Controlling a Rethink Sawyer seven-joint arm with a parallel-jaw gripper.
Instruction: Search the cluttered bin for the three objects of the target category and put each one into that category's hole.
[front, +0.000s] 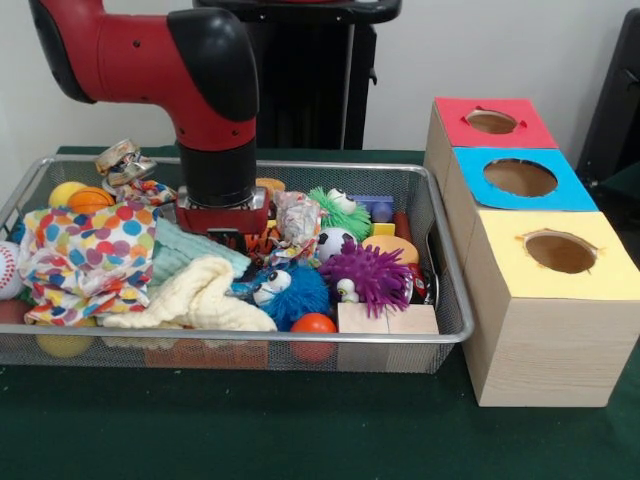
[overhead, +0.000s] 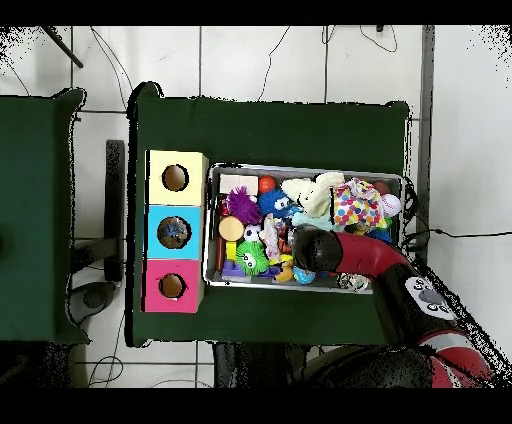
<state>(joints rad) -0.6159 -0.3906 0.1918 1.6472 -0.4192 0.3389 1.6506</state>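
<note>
No text, brand, number or sign can be read anywhere in either view. The crumpled wrapper-like item near the middle of the wire mesh bin carries a mottled print, but no letters can be made out. The tops of the red box, blue box and yellow box at the right are plain colour.

The front view faces the robot closely across the bin; overhead looks straight down from farther, sharing it.
</note>
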